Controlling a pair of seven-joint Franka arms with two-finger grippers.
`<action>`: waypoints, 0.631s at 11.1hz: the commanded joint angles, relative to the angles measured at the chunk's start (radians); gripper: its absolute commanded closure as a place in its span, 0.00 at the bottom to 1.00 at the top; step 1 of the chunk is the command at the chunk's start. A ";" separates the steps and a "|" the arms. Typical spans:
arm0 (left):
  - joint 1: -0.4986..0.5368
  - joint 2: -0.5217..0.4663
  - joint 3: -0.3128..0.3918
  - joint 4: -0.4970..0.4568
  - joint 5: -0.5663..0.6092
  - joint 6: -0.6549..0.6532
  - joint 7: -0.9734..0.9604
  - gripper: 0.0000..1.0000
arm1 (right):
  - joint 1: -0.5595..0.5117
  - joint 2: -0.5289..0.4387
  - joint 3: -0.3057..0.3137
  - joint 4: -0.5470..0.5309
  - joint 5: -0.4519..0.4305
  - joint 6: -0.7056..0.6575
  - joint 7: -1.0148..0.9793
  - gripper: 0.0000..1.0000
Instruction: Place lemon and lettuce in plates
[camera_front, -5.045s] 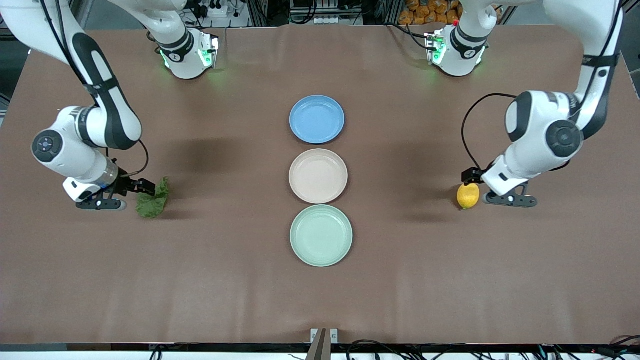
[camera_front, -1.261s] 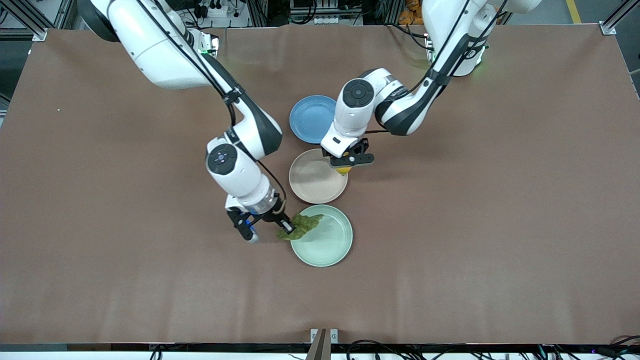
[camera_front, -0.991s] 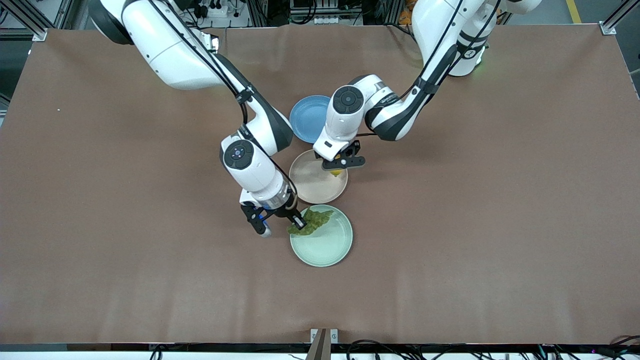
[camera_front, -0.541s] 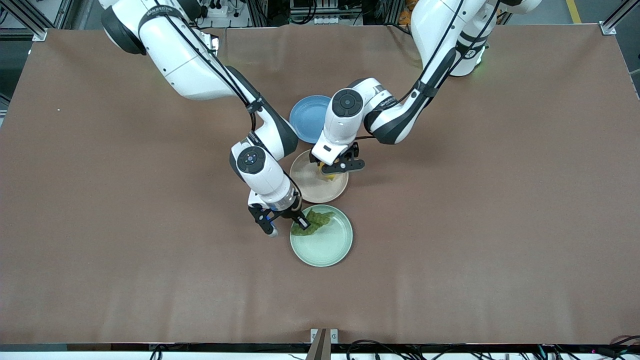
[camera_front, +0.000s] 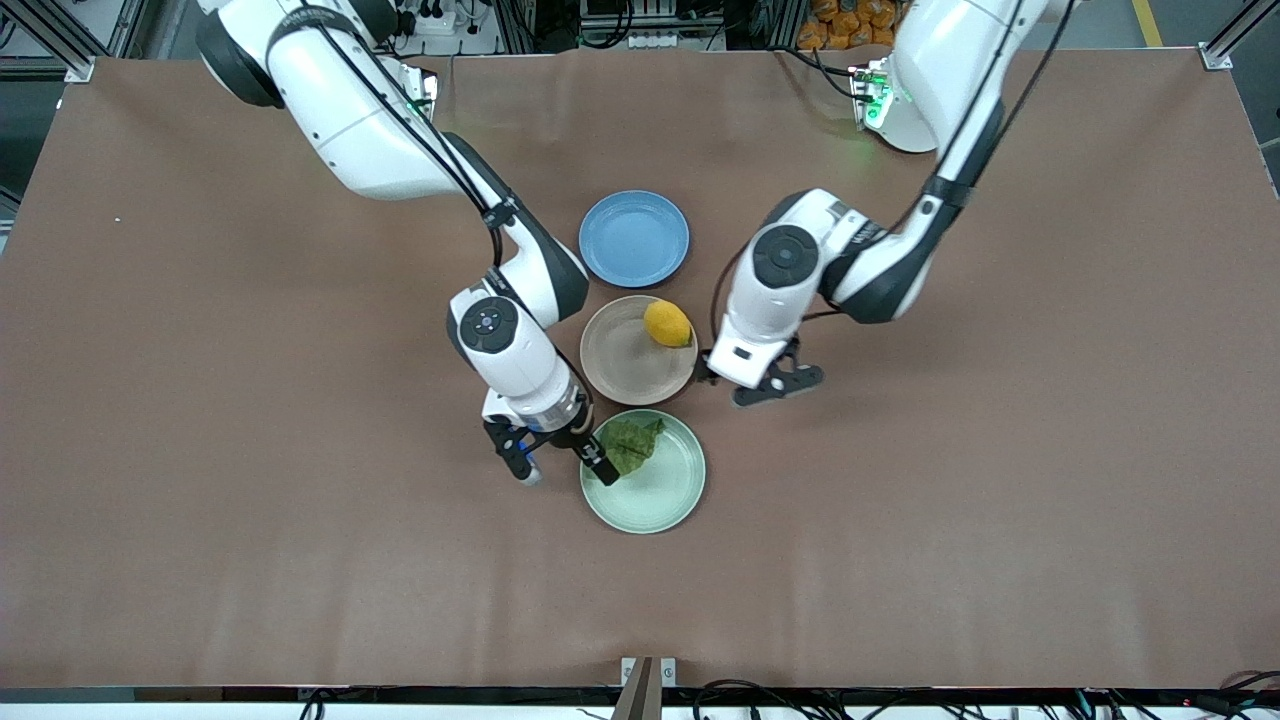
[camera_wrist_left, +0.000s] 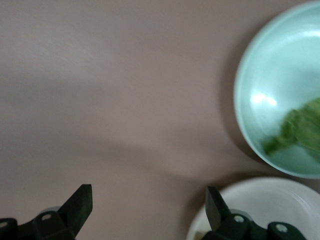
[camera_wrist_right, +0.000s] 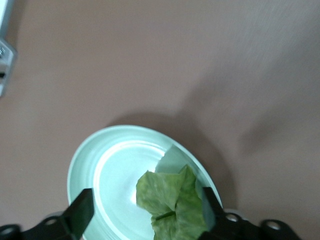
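The yellow lemon (camera_front: 667, 323) lies in the beige plate (camera_front: 620, 365), near its rim. The dark green lettuce (camera_front: 632, 443) lies in the mint green plate (camera_front: 660, 495). My right gripper (camera_front: 561, 462) is open at that plate's rim, one finger beside the leaf. In the right wrist view the lettuce (camera_wrist_right: 172, 205) lies on the mint plate (camera_wrist_right: 115, 175) between my open right gripper's (camera_wrist_right: 147, 212) fingers. My left gripper (camera_front: 750, 385) is open and empty over bare table beside the beige plate. The left wrist view shows the left gripper (camera_wrist_left: 147, 210), the mint plate (camera_wrist_left: 280, 70), the lettuce (camera_wrist_left: 300, 132) and the beige plate (camera_wrist_left: 270, 210).
A blue plate (camera_front: 634, 238) stands farther from the front camera than the beige plate, in line with both plates. Both arms reach in over the middle of the brown table (camera_front: 1000, 500).
The left gripper let go of the lemon, which now lies in the beige plate, and moved off toward the left arm's end. The right gripper opened and the lettuce lies in the mint plate.
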 joint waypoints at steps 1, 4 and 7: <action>0.097 -0.032 -0.004 -0.009 0.105 -0.066 0.079 0.00 | -0.053 -0.145 0.005 -0.018 -0.016 -0.165 -0.039 0.00; 0.192 -0.060 -0.004 -0.009 0.128 -0.138 0.281 0.00 | -0.102 -0.274 0.006 -0.018 -0.002 -0.415 -0.229 0.00; 0.288 -0.106 -0.011 -0.009 0.114 -0.158 0.400 0.00 | -0.135 -0.385 0.005 -0.026 -0.005 -0.628 -0.415 0.00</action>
